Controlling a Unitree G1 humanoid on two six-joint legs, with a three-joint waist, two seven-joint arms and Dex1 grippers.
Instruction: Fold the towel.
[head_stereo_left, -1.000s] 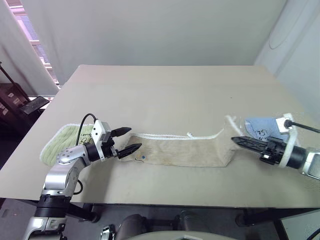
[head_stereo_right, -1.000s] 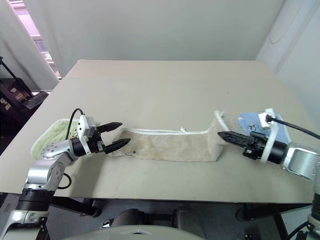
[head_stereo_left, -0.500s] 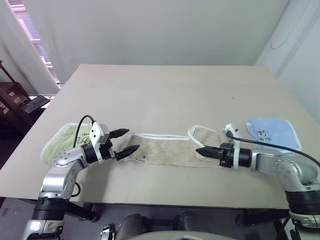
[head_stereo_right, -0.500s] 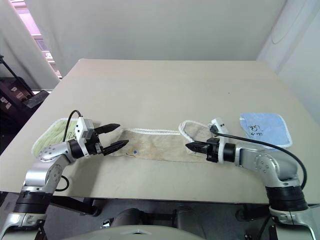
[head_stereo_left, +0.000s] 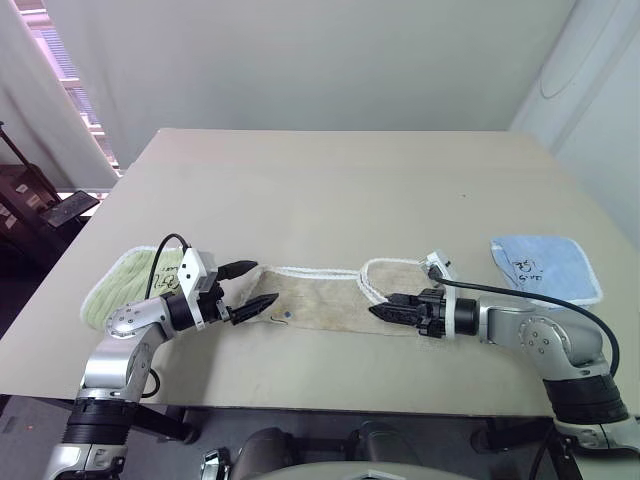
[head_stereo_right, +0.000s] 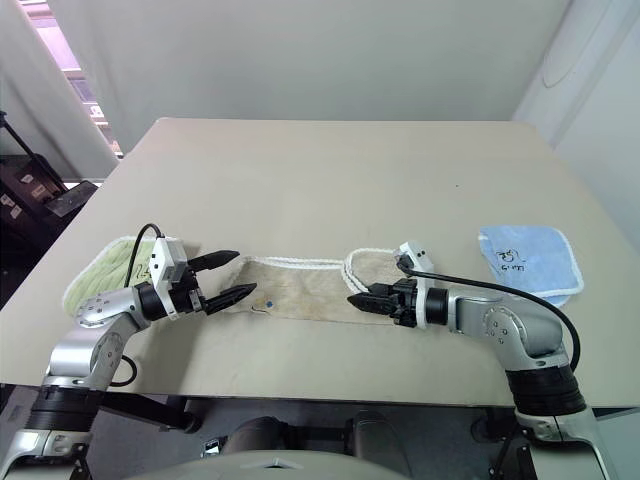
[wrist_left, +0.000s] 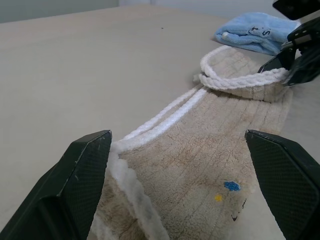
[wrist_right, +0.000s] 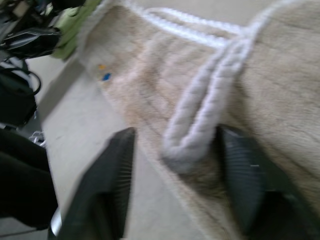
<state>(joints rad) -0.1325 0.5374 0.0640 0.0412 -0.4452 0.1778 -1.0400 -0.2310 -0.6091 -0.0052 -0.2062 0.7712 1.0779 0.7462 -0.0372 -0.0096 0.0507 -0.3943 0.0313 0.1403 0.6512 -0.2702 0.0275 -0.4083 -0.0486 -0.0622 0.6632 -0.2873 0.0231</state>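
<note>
Towel half-folded, right end laid over the middle.

I see the towel (head_stereo_left: 330, 300) as soft, limp terry along the near table (head_stereo_left: 330, 180) edge; I'd pinch corded corners. Left gripper (head_stereo_left: 252, 287) spread at its left end; right gripper (head_stereo_left: 385, 309) looks parted over the fold. Green towel (head_stereo_left: 115, 285) left, blue towel (head_stereo_left: 545, 265) right, both clear.

My head cameras look down over the table (head_stereo_left: 330, 180); wrist cameras sit close above the towel (wrist_left: 210, 165), both head views sharing it.

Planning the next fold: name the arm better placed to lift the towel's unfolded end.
Left. The left gripper hangs open at the towel's flat unfolded end; the right gripper is open at the end already folded over.
</note>
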